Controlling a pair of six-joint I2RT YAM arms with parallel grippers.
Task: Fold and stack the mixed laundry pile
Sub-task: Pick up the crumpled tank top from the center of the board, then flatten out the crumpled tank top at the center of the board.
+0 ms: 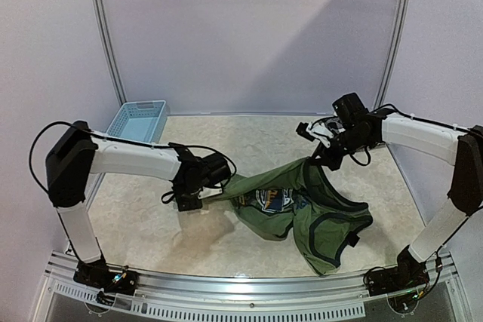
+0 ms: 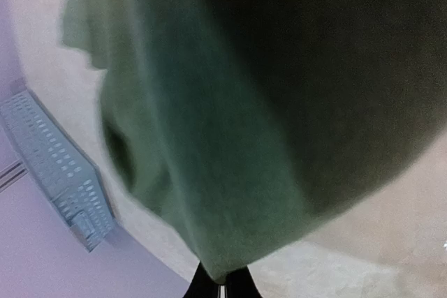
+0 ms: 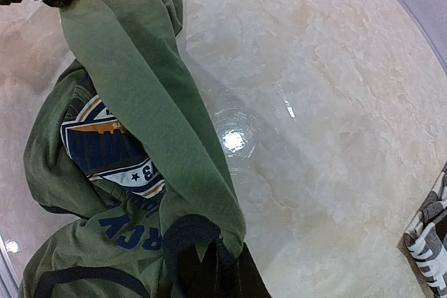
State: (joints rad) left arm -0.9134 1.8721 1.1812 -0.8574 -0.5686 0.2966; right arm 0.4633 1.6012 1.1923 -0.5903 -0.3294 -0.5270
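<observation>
The olive-green sleeveless shirt [image 1: 317,220] hangs stretched between both grippers, its lower part bunched on the table, its blue-orange emblem [image 1: 273,200] facing up. My left gripper [image 1: 202,195] is shut on the shirt's left edge; in the left wrist view the green cloth [image 2: 230,137] fills the frame above the closed gripper [image 2: 222,285]. My right gripper [image 1: 317,161] is shut on the shirt's upper right edge, by the dark-trimmed hem [image 3: 202,232]; its gripper [image 3: 223,277] shows at the bottom, the emblem [image 3: 105,144] to the left. A strip of the black-and-white checked shirt [image 3: 429,242] shows at the right edge.
A light blue lattice basket [image 1: 138,121] stands at the back left of the marble-patterned table [image 1: 226,141]; it also shows in the left wrist view [image 2: 56,172]. Pale walls enclose the back and sides. A metal rail [image 1: 241,288] runs along the near edge.
</observation>
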